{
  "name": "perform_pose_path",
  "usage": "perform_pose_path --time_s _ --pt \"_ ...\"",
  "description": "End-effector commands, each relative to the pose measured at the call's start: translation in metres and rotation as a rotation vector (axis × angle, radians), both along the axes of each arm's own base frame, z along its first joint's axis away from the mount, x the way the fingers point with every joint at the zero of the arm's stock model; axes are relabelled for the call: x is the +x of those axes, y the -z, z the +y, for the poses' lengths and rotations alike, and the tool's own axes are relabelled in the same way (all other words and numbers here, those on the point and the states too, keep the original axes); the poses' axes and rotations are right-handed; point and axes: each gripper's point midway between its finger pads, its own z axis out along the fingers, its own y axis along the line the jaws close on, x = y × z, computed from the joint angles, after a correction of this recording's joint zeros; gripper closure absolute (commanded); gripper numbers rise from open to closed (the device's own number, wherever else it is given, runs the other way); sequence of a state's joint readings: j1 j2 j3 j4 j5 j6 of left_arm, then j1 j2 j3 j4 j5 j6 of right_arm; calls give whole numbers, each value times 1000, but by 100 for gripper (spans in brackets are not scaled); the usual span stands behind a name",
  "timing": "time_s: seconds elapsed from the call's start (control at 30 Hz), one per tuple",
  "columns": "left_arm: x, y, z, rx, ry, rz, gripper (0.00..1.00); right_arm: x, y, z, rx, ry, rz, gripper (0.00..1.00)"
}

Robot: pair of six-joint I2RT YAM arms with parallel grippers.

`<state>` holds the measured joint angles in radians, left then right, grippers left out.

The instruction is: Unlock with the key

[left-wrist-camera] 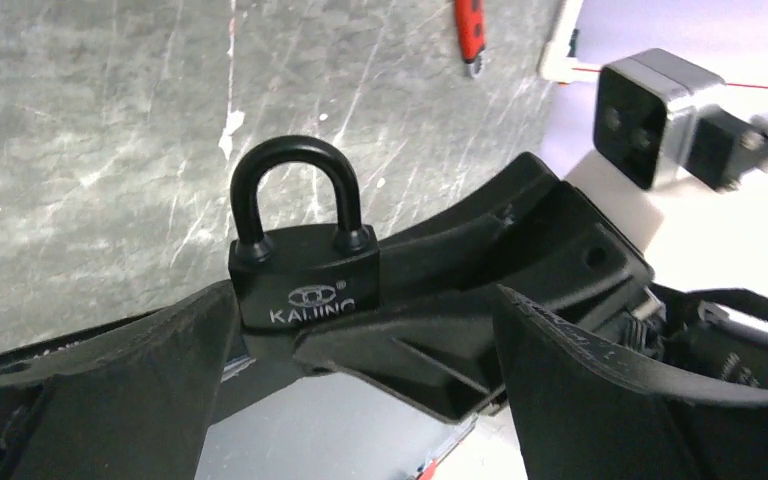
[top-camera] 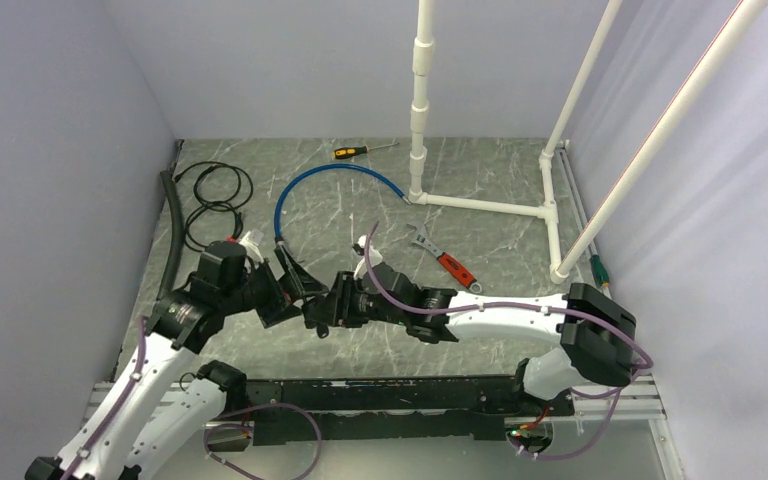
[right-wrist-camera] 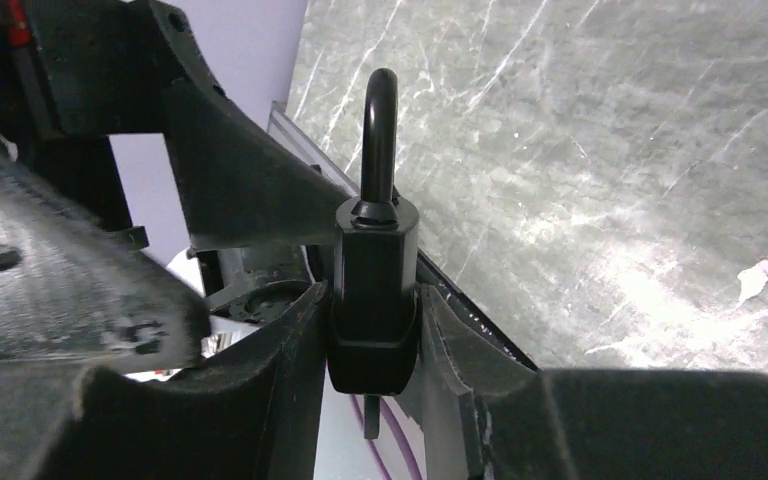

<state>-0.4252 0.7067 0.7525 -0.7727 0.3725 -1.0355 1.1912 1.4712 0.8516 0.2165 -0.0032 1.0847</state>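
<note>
Black padlock (right-wrist-camera: 375, 290), shackle (left-wrist-camera: 248, 205) closed | right fingers (right-wrist-camera: 290, 390) pinching its body | left fingers (left-wrist-camera: 600, 400) spread wide

Seen from above, two white arms reach inward over a grey marbled table (top-camera: 380, 345), the left gripper (top-camera: 300, 288) and right gripper (top-camera: 338, 305) meeting near its middle. Behind them lie a blue hose (top-camera: 335, 178), red-handled wrench (top-camera: 447, 262), screwdriver (top-camera: 355, 151) and coiled black cable (top-camera: 210, 195).

Overhead camera looks down on the table (top-camera: 360, 200); both wrist cameras (very close) share the padlock (left-wrist-camera: 305, 285).
</note>
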Motion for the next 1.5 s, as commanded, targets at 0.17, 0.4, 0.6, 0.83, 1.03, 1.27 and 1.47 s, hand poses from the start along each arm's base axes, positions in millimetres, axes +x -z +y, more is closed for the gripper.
perform_pose_path --time_s 0.17,0.4,0.6,0.83,1.03,1.27,1.47 --pt "0 -29 -2 -85 14 -203 6 27 -44 -26 69 114 -121 100" --pt "-8 -27 15 8 36 -308 1 42 -55 -62 74 207 -201 100" --pt "-12 -66 2 -113 106 -512 1 38 -83 -85 148 197 -298 100" --pt "-23 -92 -15 -276 199 -658 1 10 -128 -105 368 97 -448 100" --pt "-39 -122 -27 -432 310 -793 5 -31 -170 -109 594 -102 -540 100" --pt "-46 -133 -31 -494 361 -868 19 -45 -184 -101 708 -197 -498 100" --pt "-46 -133 -32 -517 361 -878 35 -47 -193 -94 767 -229 -479 100"
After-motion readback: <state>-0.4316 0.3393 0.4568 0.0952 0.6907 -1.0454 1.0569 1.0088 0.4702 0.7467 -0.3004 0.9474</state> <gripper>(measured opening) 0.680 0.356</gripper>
